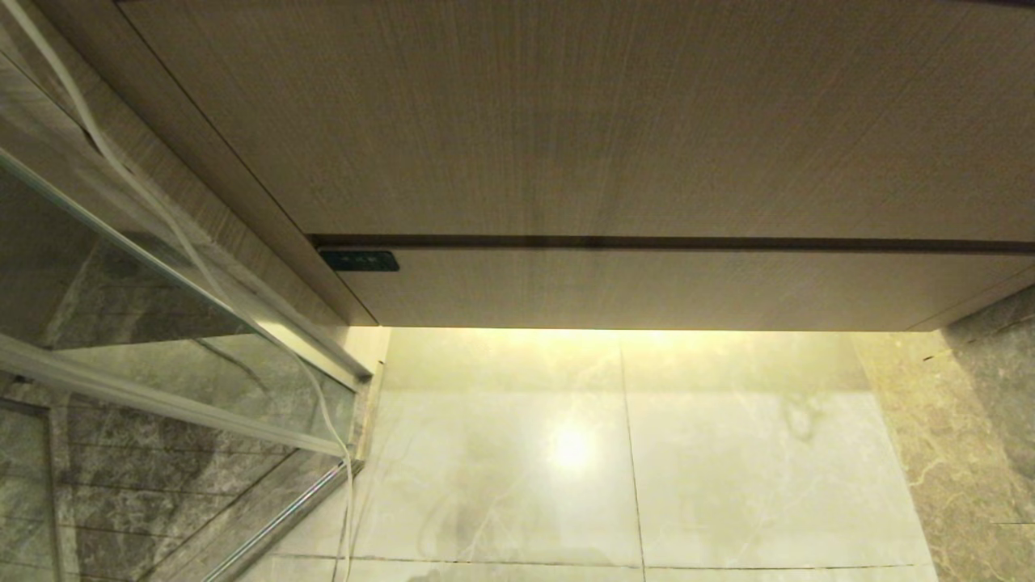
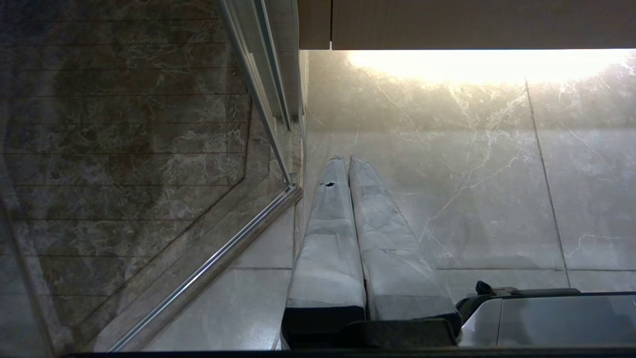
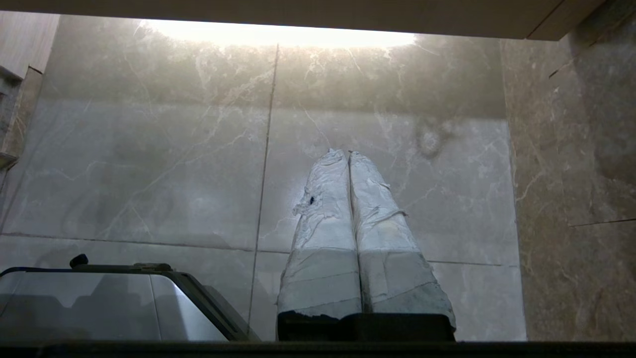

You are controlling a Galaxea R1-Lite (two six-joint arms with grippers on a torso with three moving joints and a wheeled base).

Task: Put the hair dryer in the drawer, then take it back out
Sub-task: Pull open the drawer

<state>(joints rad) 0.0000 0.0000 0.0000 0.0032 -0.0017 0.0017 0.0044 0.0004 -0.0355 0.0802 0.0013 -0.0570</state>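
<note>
My left gripper (image 2: 346, 159), its two long fingers (image 2: 325, 238) wrapped in pale grey-white tape, hung with the fingers pressed together from base to tip, holding nothing and touching nothing. It pointed down over the glossy pale marble floor tiles (image 2: 447, 199), just beside the metal-edged glass shower door (image 2: 198, 273) on the left. My right gripper (image 3: 346, 153), wrapped in the same tape, torn and wrinkled in places, was likewise pressed together along its whole length and empty, hanging above the same floor near a darker brown marble wall (image 3: 571, 174) on the right. A shiny grey corner of my own base (image 3: 99, 303) showed between the two arms.

From my head, neither arm was in sight. The wide shallow light wood-grain drawer (image 1: 663, 287), with a small dark rectangular label (image 1: 359, 260) at its left end, sat pushed in flush under a taller wood-grain panel (image 1: 566, 121), a thin dark gap between them. It lay farther away than both grippers and above them, well apart from either. A strip of warm light glowed on the floor beneath it. A thin white cord (image 1: 186, 242) hung down the left side against the glass. The hair dryer was not visible in any view.
</note>
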